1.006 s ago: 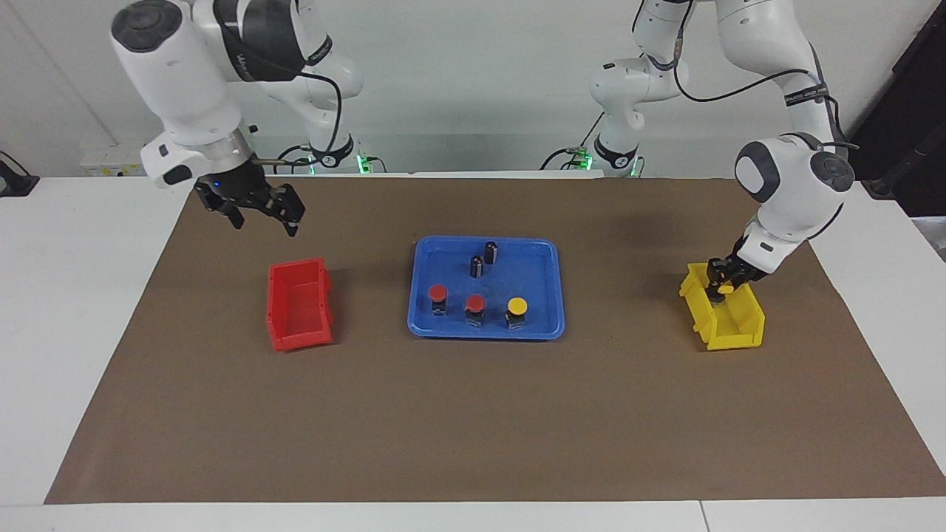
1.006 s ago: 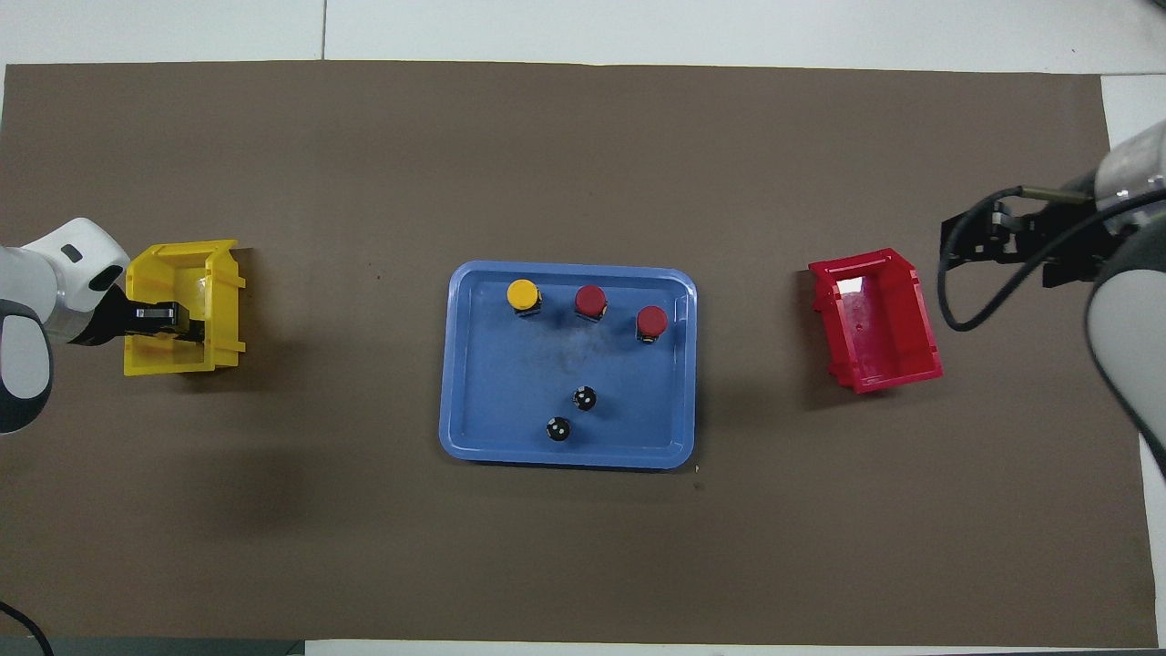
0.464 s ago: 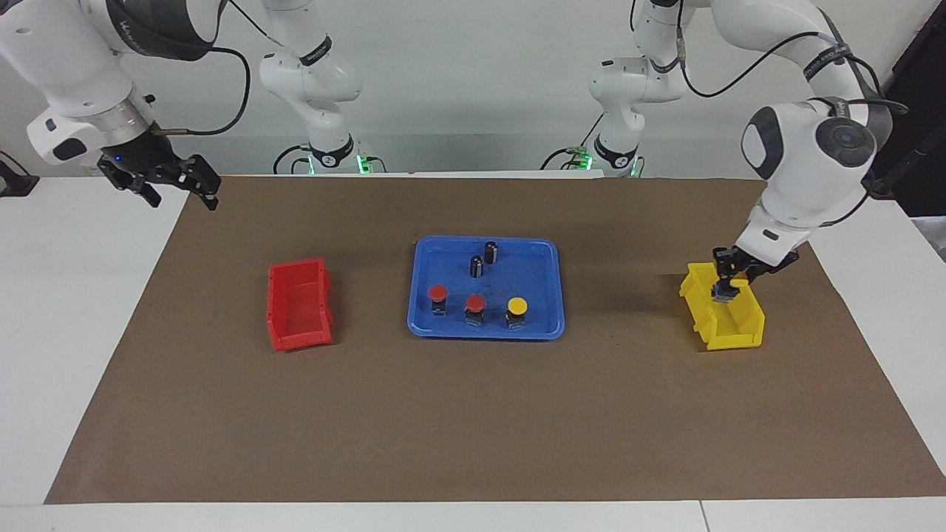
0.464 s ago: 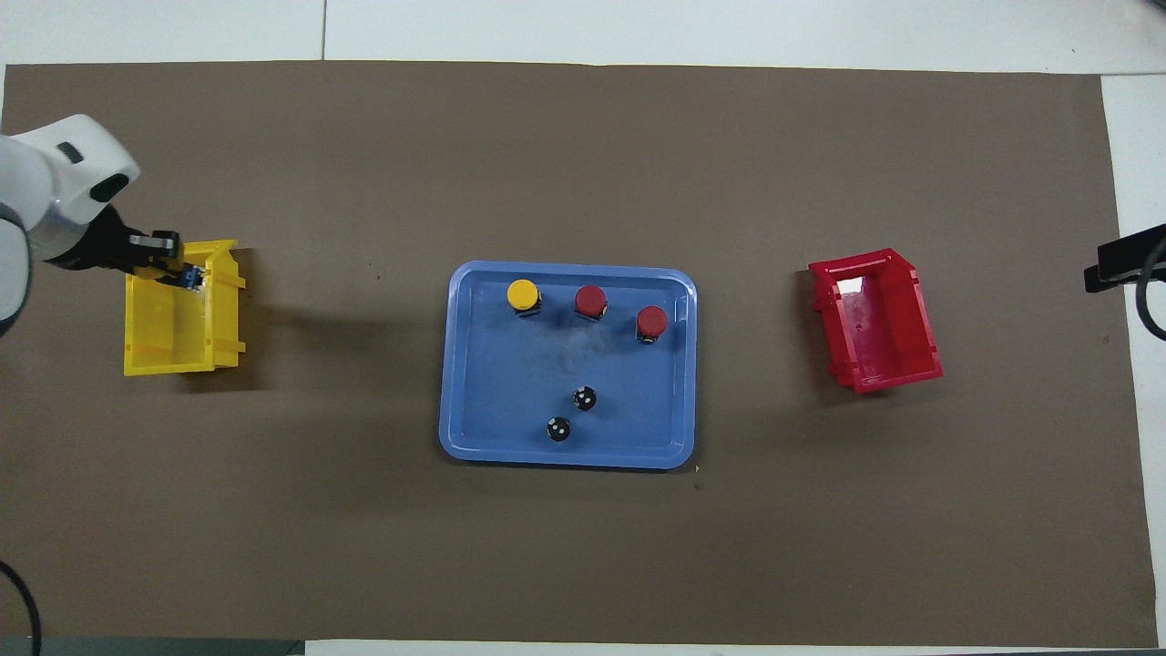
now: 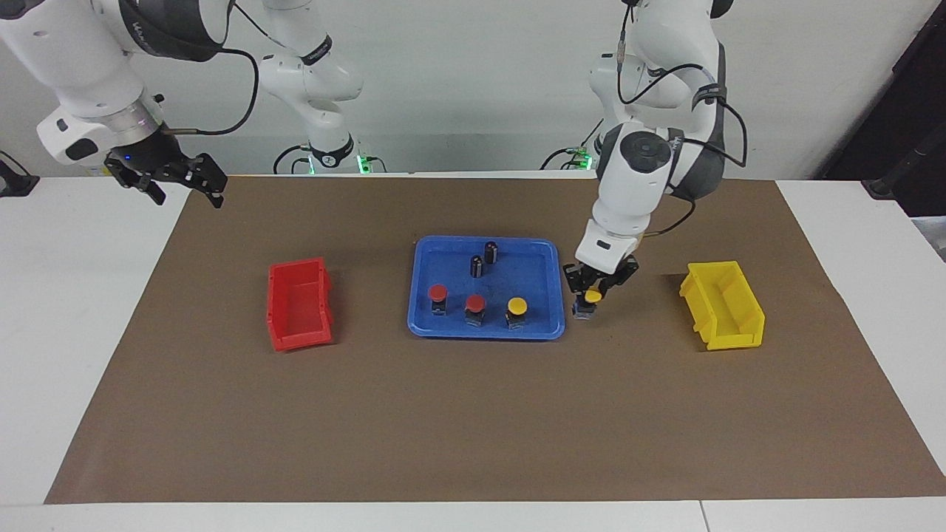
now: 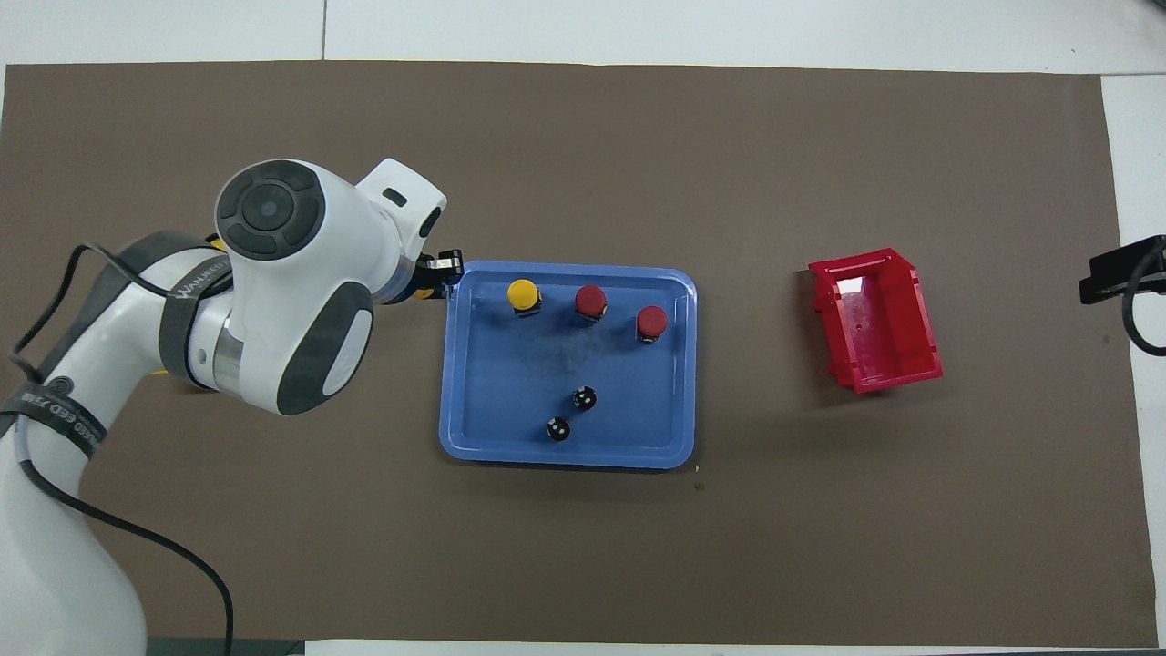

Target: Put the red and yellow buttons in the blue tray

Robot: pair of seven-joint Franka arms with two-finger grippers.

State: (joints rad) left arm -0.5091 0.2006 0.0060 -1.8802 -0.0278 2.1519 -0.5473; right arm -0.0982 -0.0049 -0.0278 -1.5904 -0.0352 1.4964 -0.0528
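Observation:
The blue tray [image 5: 533, 267] [image 6: 510, 383] lies mid-table. In it stand two red buttons [image 5: 437, 294] [image 5: 475, 304] and one yellow button [image 5: 517, 306]; they also show in the overhead view, red [image 6: 651, 320] [image 6: 590, 300] and yellow [image 6: 523, 294]. My left gripper [image 5: 591, 290] is shut on the second yellow button [image 5: 593, 298] and holds it over the mat, just outside the tray's rim at the left arm's end. In the overhead view the left gripper [image 6: 439, 273] is mostly covered by its own arm. My right gripper [image 5: 168, 181] is open and empty over the table's edge at the right arm's end.
Two dark capless cylinders [image 5: 477, 266] [image 5: 491, 252] stand in the tray, nearer to the robots than the buttons. A red bin [image 5: 299, 303] [image 6: 879, 319] sits toward the right arm's end. A yellow bin [image 5: 723, 304] sits toward the left arm's end.
My left gripper has lifted the yellow button out of the yellow bin and carried it across to the tray's edge. My right gripper has drawn back from above the red bin to the table's edge.

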